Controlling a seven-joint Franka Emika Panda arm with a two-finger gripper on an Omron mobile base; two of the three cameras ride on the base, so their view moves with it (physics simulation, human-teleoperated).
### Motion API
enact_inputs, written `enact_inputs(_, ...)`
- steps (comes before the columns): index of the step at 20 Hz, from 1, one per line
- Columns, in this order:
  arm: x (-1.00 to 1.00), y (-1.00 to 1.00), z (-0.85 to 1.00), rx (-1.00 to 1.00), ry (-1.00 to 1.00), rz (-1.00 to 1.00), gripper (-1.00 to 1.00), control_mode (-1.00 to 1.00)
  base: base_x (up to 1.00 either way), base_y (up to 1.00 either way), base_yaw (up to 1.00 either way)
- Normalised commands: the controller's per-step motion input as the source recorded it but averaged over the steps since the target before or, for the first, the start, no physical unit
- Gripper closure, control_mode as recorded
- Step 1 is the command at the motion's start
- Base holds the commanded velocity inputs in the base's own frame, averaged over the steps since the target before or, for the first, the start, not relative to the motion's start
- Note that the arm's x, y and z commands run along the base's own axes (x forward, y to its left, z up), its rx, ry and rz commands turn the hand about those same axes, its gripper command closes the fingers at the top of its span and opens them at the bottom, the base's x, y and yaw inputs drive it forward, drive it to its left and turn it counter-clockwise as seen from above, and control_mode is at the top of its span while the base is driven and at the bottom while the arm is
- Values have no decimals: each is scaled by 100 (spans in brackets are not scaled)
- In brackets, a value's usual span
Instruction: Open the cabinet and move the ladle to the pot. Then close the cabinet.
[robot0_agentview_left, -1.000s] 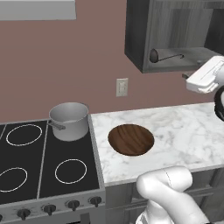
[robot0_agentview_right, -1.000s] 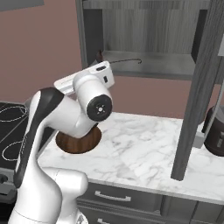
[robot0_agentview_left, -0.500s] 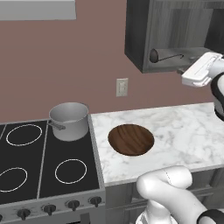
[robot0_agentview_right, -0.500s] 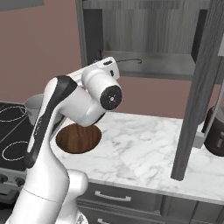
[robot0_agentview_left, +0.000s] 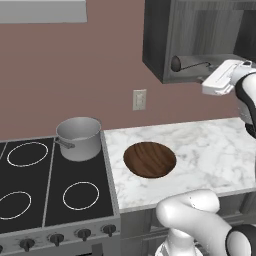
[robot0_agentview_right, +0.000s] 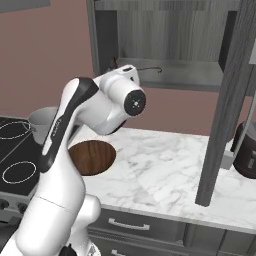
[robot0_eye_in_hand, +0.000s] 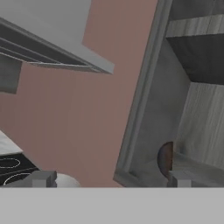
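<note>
The cabinet (robot0_agentview_left: 162, 40) stands open, its door (robot0_agentview_right: 231, 100) swung out to the right. On its lower shelf lies the ladle (robot0_agentview_left: 176, 63), with the dark bowl to the left and the thin handle (robot0_agentview_right: 150, 68) running right. My gripper (robot0_eye_in_hand: 111, 178) is open and holds nothing. It hovers at the shelf's front edge, in front of the ladle. In the hand view the ladle's bowl (robot0_eye_in_hand: 165, 158) sits close above one fingertip (robot0_eye_in_hand: 179, 177). The pot (robot0_agentview_left: 78, 137) stands on the stove's back right corner, well below and to the left.
A round wooden disc (robot0_agentview_left: 149, 159) lies on the marble counter (robot0_agentview_left: 210, 150) beside the stove (robot0_agentview_left: 45, 190). A dark appliance (robot0_agentview_right: 247, 150) stands behind the open door. A wall outlet (robot0_agentview_left: 139, 99) sits under the cabinet, and a range hood (robot0_eye_in_hand: 52, 48) hangs left.
The hand has risen and shifted slightly left, closer to the cabinet shelf and the ladle's handle. The jaws have stayed open, and nothing else has moved.
</note>
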Motion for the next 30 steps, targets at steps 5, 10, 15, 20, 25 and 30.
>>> enact_inputs(5,25,-3,-8,0,1,6,-100,-100,0,0,0)
enact_inputs(10,34,-1,-4,0,0,6,-100,-100,0,0,0)
enact_inputs(15,37,0,-5,0,0,4,-100,-100,0,0,0)
enact_inputs(20,23,-2,-1,0,0,0,-100,-100,0,0,0)
enact_inputs(25,26,-6,0,0,0,0,-100,-100,0,0,0)
enact_inputs(30,27,-4,0,0,0,0,-100,-100,0,0,0)
